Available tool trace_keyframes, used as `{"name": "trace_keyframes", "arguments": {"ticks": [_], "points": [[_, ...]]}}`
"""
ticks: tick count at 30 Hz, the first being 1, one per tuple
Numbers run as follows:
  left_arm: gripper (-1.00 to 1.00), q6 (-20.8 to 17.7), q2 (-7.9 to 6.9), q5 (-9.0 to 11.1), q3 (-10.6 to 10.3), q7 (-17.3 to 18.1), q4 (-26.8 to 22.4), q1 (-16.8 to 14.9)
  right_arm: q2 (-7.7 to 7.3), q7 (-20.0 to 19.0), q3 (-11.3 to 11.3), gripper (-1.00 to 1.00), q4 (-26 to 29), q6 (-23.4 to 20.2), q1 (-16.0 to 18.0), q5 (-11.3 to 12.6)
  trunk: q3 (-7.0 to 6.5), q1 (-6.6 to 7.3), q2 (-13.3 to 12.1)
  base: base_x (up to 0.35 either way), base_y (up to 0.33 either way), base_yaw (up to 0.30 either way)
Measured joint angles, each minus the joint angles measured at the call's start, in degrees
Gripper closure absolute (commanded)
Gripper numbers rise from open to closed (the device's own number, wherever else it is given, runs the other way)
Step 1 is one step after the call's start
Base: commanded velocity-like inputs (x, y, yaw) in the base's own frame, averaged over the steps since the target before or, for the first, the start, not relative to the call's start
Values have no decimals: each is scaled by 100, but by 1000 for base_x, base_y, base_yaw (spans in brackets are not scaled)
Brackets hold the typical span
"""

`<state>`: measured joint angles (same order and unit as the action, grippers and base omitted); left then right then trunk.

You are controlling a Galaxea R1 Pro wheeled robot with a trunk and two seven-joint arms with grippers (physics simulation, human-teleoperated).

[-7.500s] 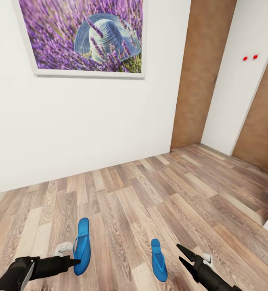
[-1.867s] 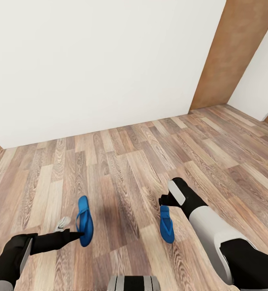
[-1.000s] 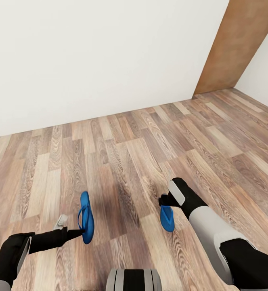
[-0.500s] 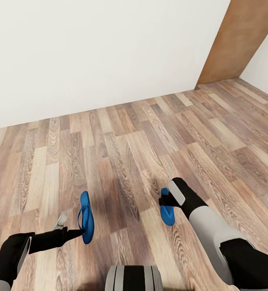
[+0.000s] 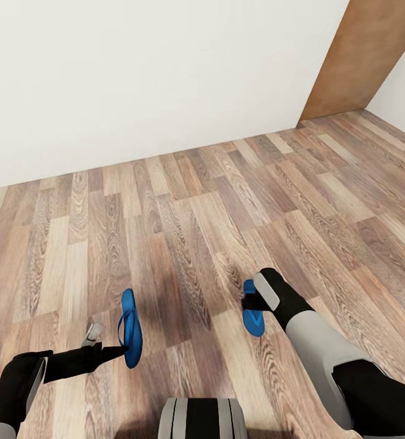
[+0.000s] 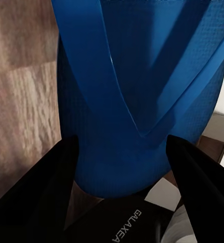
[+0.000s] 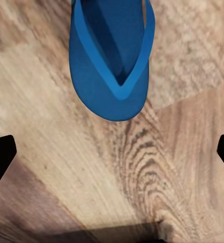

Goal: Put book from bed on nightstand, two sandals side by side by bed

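Observation:
Two bright-blue sandals show. The left sandal [image 5: 130, 326] hangs tilted on its edge above the plank floor, my left gripper [image 5: 122, 349] shut on its near end. In the left wrist view that sandal [image 6: 137, 76] sits between the two black fingers [image 6: 36, 192]. The right sandal [image 5: 253, 322] lies flat on the floor, partly under my right gripper [image 5: 251, 300]. In the right wrist view my right gripper [image 7: 114, 147] is open wide and this sandal [image 7: 112, 55] lies just beyond its fingertips. The book, the bed and the nightstand are out of view.
A white wall [image 5: 154, 73] runs across the far side, with a brown wooden panel [image 5: 361, 55] at the far right. Wood-plank floor [image 5: 196, 207] stretches between the wall and me. My own trunk [image 5: 202, 417] shows at the bottom edge.
The whole view has shifted, the wall sliding up the picture. The left sandal stayed with my left gripper. The right sandal now sits further under my right gripper.

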<state>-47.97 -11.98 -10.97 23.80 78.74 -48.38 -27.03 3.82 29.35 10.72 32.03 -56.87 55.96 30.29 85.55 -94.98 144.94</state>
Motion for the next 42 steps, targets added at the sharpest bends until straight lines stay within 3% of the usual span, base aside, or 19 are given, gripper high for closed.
{"name": "trace_keyframes", "arguments": {"ticks": [14,22,30,42], "points": [[100,1,7,-3,0,0,17,0,0,-33,-2,-100,-1,711,0,-60,0,0,0,0,0,0],[100,4,1,-4,0,-4,18,0,-3,-351,7,-100,-72,1350,0,-80,0,0,0,0,0,0],[100,3,0,-1,0,-3,18,0,-7,-460,232,-100,-448,1842,0,-269,0,0,0,0,0,0],[100,0,0,3,0,1,13,0,-76,-600,281,-100,-550,2027,0,-459,0,0,0,0,0,0]]}}
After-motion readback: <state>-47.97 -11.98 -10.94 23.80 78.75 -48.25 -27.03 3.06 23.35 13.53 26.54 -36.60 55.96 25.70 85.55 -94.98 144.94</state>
